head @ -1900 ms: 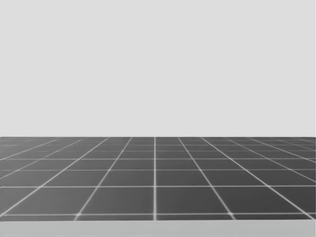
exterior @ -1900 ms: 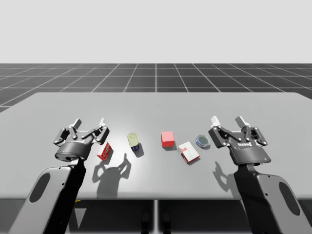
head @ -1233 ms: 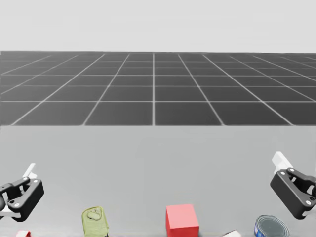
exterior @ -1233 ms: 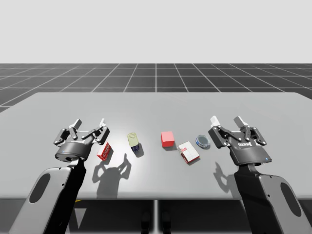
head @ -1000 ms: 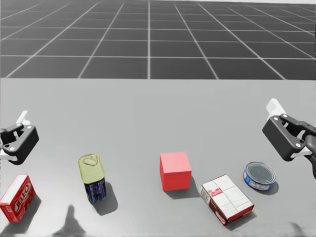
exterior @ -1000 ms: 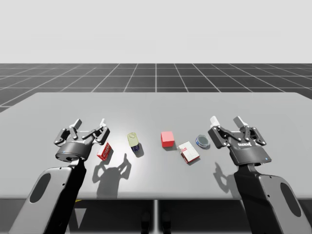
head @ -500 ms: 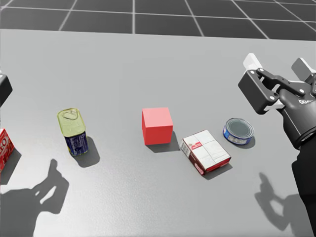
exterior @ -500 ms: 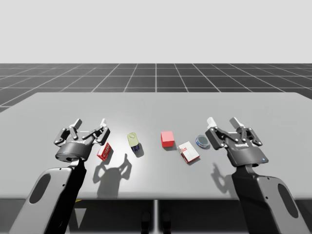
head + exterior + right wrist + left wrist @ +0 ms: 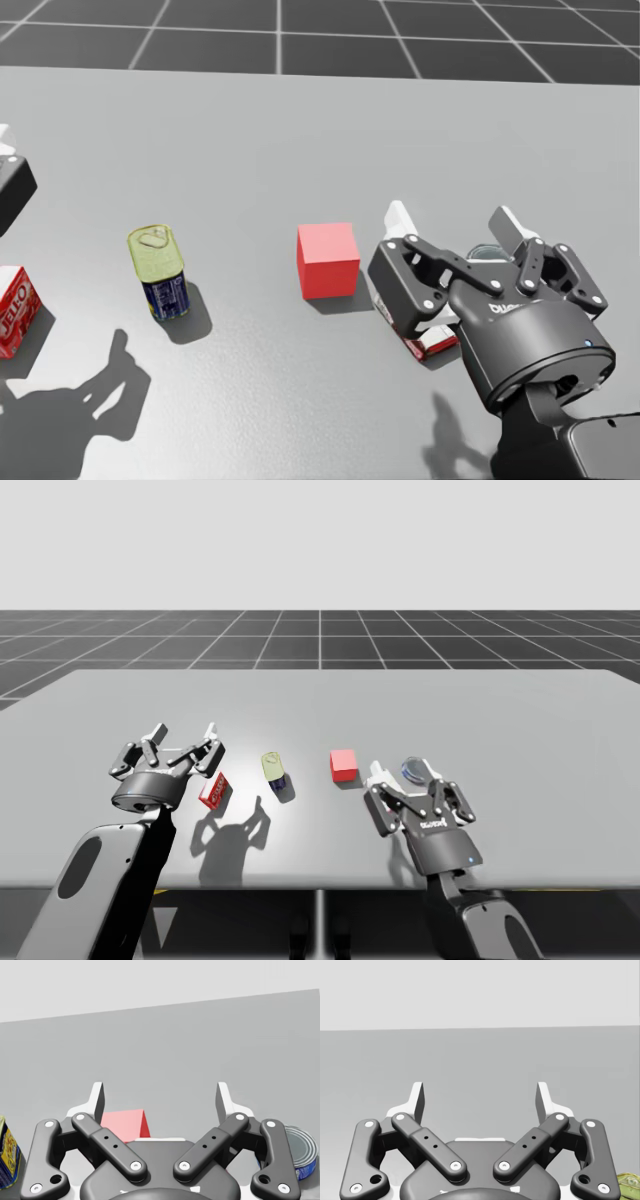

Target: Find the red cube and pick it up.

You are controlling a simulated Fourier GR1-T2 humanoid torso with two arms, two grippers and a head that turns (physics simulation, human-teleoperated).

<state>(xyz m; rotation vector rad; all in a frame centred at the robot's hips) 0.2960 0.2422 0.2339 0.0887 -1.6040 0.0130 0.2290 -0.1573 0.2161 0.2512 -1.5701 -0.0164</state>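
The red cube (image 9: 343,764) (image 9: 327,259) sits on the grey table (image 9: 500,710) near its middle. My right gripper (image 9: 405,776) (image 9: 450,222) hovers open just right of the cube, above a white and red box (image 9: 432,346). Seen from the right wrist, the cube (image 9: 125,1122) lies ahead of the open right gripper (image 9: 160,1097), close to one finger and touching neither. My left gripper (image 9: 182,740) (image 9: 480,1097) stands open at the table's left, holding nothing.
An upright olive-topped blue tin (image 9: 275,771) (image 9: 157,268) stands left of the cube. A small red box (image 9: 214,789) (image 9: 12,310) lies by my left gripper. A flat blue can (image 9: 413,768) (image 9: 300,1154) sits beside the right gripper's fingers.
My right arm has swung left from the table's right side to beside the cube, covering the white and red box. My head has turned down to the table. The left arm has stayed still.
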